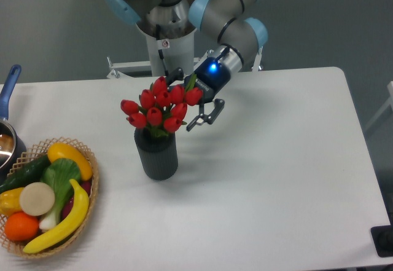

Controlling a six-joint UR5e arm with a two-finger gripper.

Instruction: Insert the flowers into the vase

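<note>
The flowers (158,106), a tight bunch of red tulip buds with green leaves, stand upright with their stems down in the vase (157,158). The vase is a dark ribbed cylinder left of the table's middle. My gripper (186,101) is just right of and behind the blooms, tilted down to the left, and it is open. One dark finger (205,115) shows clear of the bunch at the lower right. The other finger is partly hidden behind the buds. Nothing is held between the fingers.
A woven basket (93,183) with a banana, orange, cucumber and other produce sits at the front left. A pot with a blue handle (10,80) is at the left edge. The arm's base (164,45) stands behind the table.
</note>
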